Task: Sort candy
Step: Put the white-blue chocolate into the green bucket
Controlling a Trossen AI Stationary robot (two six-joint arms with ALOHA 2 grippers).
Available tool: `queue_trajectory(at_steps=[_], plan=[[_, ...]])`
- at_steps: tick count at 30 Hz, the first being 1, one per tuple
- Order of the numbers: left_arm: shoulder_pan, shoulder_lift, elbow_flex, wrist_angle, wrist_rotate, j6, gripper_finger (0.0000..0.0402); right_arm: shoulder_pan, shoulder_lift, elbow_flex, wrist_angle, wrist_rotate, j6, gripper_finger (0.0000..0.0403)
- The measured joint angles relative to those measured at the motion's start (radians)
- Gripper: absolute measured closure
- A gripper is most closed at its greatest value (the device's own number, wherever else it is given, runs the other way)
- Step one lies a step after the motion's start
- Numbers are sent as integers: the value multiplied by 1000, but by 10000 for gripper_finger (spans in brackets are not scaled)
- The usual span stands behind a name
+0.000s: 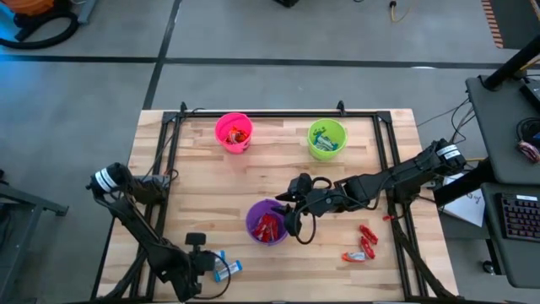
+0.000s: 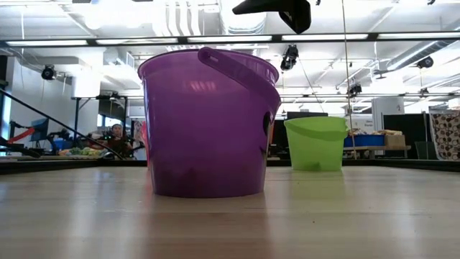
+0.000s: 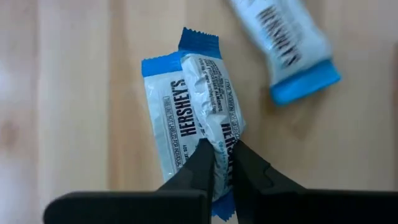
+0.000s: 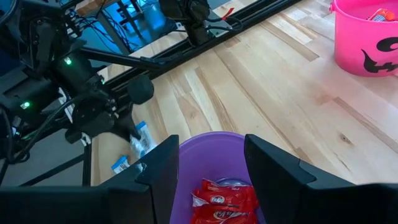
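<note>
Several red candies (image 4: 219, 202) fill the purple cup (image 1: 267, 221) beneath the right gripper's (image 4: 210, 168) spread, empty fingers.

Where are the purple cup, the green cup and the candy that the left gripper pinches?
purple cup (image 2: 205, 137), low view, front wall.
green cup (image 2: 315, 144), low view, front wall.
blue-and-white candy (image 3: 211, 93), left wrist view, white middle of wrapper.

Left gripper (image 3: 217, 163) is pinched nearly closed low at the near edge; right gripper (image 4: 210, 163) hovers spread.
</note>
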Motion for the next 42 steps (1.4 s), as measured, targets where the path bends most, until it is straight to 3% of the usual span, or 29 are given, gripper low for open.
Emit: queue_trajectory(at_steps=[6, 12, 21, 26, 30, 37, 42], plan=[[0, -75, -1, -114, -9, -13, 395, 0, 0, 0, 0, 0, 0, 229], [0, -185, -1, -113, -51, 51, 395, 0, 0, 0, 2, 0, 0, 229], [37, -421, 0, -256, -354, 43, 395, 0, 0, 0, 126, -1, -102, 229], [125, -526, 1, -299, -505, 139, 395, -1, 1, 0, 245, 0, -205, 229], [237, -574, 1, -233, -564, 277, 395, -13, 20, 0, 319, 0, -243, 229], [410, -591, 1, 75, -571, 636, 395, -61, 62, -1, 390, 0, -257, 229], [461, -581, 2, 133, -569, 702, 395, -90, 63, 1, 409, 0, -271, 229]])
